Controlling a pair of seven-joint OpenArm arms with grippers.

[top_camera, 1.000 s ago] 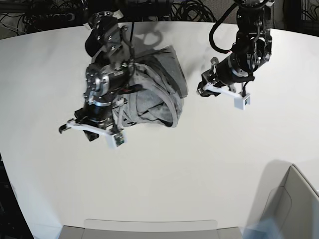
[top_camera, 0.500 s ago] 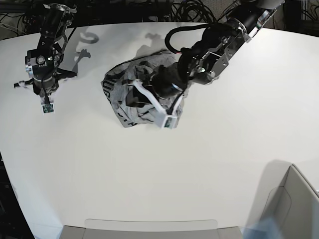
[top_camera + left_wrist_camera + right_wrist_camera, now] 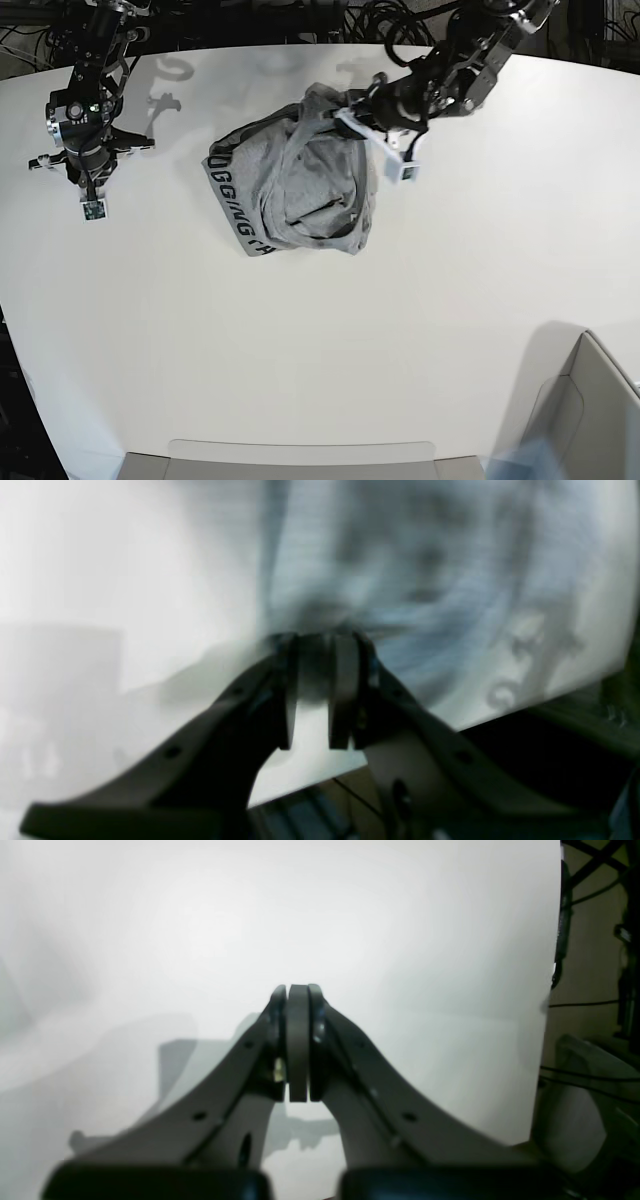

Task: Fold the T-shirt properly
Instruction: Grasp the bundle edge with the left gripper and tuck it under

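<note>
The heather-grey cotton T-shirt (image 3: 295, 190) lies bunched in a heap on the white bench (image 3: 330, 340), black lettering showing along its edge. At the heap's far corner, the left gripper (image 3: 352, 110) is part open above a fold of that fabric. Well off to the heap's other side, the right gripper (image 3: 298, 1042) hangs above bare bench, jaws pressed together on nothing.

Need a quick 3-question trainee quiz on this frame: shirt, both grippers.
1. True or false: the T-shirt lies flat and neatly folded.
2. Which gripper is over the shirt's far edge? A) left gripper B) right gripper
3. Fill in: the right gripper's jaws are ____ and hold nothing.

Key:
1. False. It is a crumpled heap on the table, black lettering showing along its edge.
2. A. The right gripper is off to the side over bare table.
3. Shut.
</note>
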